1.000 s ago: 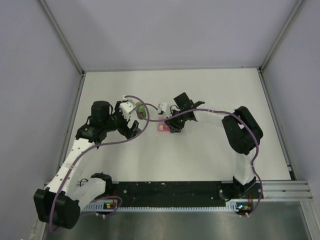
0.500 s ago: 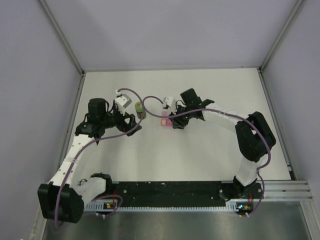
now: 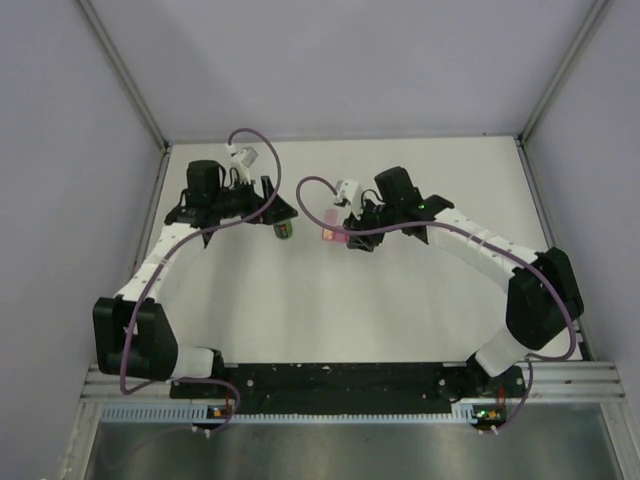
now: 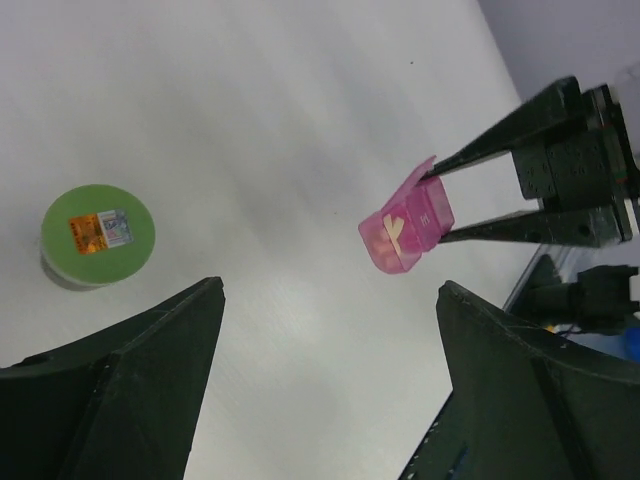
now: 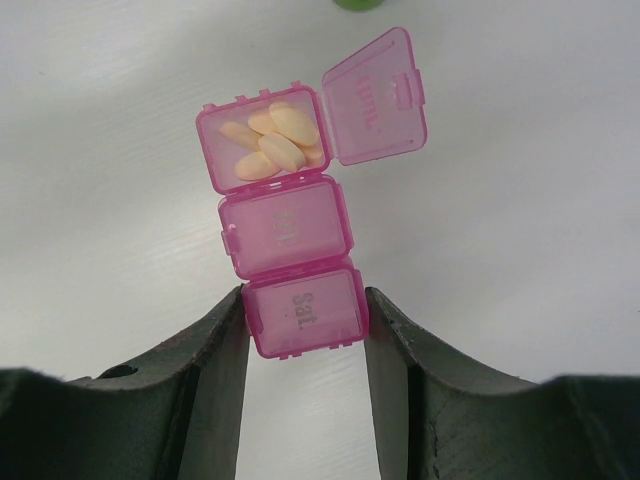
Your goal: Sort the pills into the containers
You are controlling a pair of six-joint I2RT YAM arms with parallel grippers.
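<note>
- Left gripper (image 4: 330,288) has swung to the overhead view's upper left, jaws wide and holding nothing; green bottle (image 4: 97,232) stands free beside it.
- Right gripper (image 5: 305,300) clamps the pink pill box (image 5: 285,235) by its end compartment, upper centre; the far compartment is open and holds pills (image 5: 272,140).

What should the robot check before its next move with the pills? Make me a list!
1. Pill box held firmly: ok, the right gripper is shut on its end compartment.
2. One compartment open: ok, the far lid is flipped up and pills lie inside.
3. Other two compartments shut: ok.
4. Left gripper free: ok, open and holding nothing.
5. Green bottle in hand: not ok, it stands alone on the table, and its top looks closed.
6. More pills inside the bottle: cannot tell.
</note>
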